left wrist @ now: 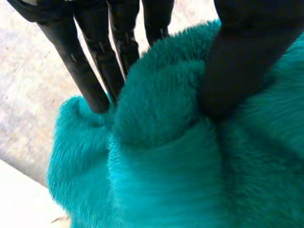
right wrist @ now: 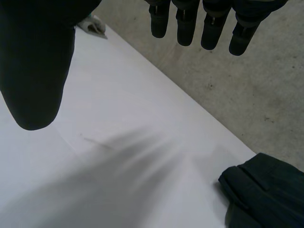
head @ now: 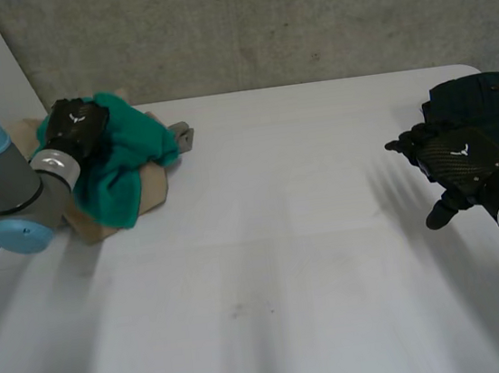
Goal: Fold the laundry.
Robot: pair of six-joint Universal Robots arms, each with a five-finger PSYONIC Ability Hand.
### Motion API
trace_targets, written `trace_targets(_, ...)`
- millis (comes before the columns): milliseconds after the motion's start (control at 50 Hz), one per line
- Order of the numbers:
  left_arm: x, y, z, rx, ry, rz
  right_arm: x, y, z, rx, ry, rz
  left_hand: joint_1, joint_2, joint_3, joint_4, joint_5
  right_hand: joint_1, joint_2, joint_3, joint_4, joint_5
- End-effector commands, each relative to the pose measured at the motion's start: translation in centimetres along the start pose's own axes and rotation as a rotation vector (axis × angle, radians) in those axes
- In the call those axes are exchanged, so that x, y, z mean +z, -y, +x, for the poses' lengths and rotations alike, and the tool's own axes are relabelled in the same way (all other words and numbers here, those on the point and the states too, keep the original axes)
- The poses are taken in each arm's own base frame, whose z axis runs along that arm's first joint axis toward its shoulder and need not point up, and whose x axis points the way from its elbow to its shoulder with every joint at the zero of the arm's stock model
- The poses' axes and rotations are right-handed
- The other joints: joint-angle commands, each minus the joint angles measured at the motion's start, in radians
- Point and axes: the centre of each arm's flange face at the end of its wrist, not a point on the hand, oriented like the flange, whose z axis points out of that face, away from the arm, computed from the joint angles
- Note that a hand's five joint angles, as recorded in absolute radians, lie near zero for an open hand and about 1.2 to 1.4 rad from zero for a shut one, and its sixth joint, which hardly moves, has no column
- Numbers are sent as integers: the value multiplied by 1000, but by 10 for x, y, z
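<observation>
white table (head: 268,266): middle bare, ample room to spread. teal fleece (head: 128,160) heaped on tan cloth (head: 152,191), far left, near the edge. dark folded garment (head: 486,107) far right. left hand (head: 77,128) pinches a fleece fold between thumb and fingers; best to lift clear of the tan cloth, then draw toward centre. right hand (head: 456,161) hovers, fingers straight, empty.

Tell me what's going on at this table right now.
The robot's left hand pinches a bunched fold of the fluffy teal fleece cloth between thumb and fingers. That cloth lies heaped on a tan cloth at the far left of the white table. The right hand is open and holds nothing, above the table beside a dark folded garment. The teal cloth is not yet folded.
</observation>
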Motion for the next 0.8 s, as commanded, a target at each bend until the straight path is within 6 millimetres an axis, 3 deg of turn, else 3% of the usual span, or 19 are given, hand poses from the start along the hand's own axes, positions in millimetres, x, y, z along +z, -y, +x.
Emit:
trace_targets(20, -21, 79, 3, -147, 5, 174, -1, -1, 5, -18, -24, -4, 337, 318, 333, 315, 356, -52, -38, -36, -37, -44)
trace_targets(80, -36, 108, 7, -209, -8, 235, -2, 0, 8, -19, -49, -12, 337, 318, 333, 315, 356, -52, -38, -36, -37, -44)
trace_targets(100, -48, 127, 13, -256, -29, 273, -2, 0, 9, -21, -62, -14, 337, 318, 333, 315, 356, -52, -38, -36, -37, -44)
trace_targets(160, -69, 160, 29, -337, -89, 335, -4, 5, 15, -31, -108, -12, 337, 318, 333, 315, 356, -52, -38, -36, -37, -44)
trace_targets(180, -83, 178, 44, -398, -145, 362, -4, 5, 16, -31, -120, -13, 337, 318, 333, 315, 356, -52, -38, -36, -37, -44)
trace_targets(260, -114, 207, 82, -555, -289, 387, -6, 9, 23, -37, -177, -19, 337, 318, 333, 315, 356, -52, -38, -36, -37, -44)
trace_targets(320, -125, 211, 106, -623, -364, 368, -7, 10, 26, -39, -201, -21, 337, 318, 333, 315, 356, -52, -38, -36, -37, -44)
trace_targets(340, -131, 210, 124, -656, -412, 346, -7, 10, 26, -37, -204, -22, 337, 318, 333, 315, 356, -52, -38, -36, -37, -44)
trace_targets(400, -134, 198, 157, -692, -478, 290, -7, 10, 26, -27, -207, -21, 337, 318, 333, 315, 356, -52, -38, -36, -37, -44)
trace_targets(460, -143, 180, 205, -689, -568, 211, -7, 10, 26, -17, -207, -21, 309, 290, 304, 286, 328, -52, -38, -36, -37, -44)
trace_targets(500, -145, 176, 213, -685, -585, 191, -6, 9, 26, -15, -204, -23, -206, -225, -210, -228, -187, -52, -38, -36, -37, -44)
trace_targets(540, -148, 172, 215, -678, -592, 150, -6, 10, 26, -11, -203, -24, -600, -619, -605, -623, -581, -52, -38, -36, -37, -44)
trace_targets(640, -153, 176, 206, -666, -590, 112, -7, 11, 26, -10, -205, -24, -748, -767, -753, -771, -729, -52, -38, -36, -37, -44)
trace_targets(680, -152, 182, 193, -663, -571, 119, -7, 11, 26, -12, -205, -27, -763, -782, -768, -786, -744, -52, -38, -36, -37, -44)
trace_targets(720, -150, 187, 167, -657, -524, 123, -7, 11, 26, -7, -202, -37, -769, -788, -773, -792, -750, -52, -38, -36, -37, -44)
trace_targets(800, -153, 176, 135, -640, -454, 70, -17, 18, 19, 14, -172, -70, -772, -791, -776, -795, -753, -52, -38, -36, -37, -44)
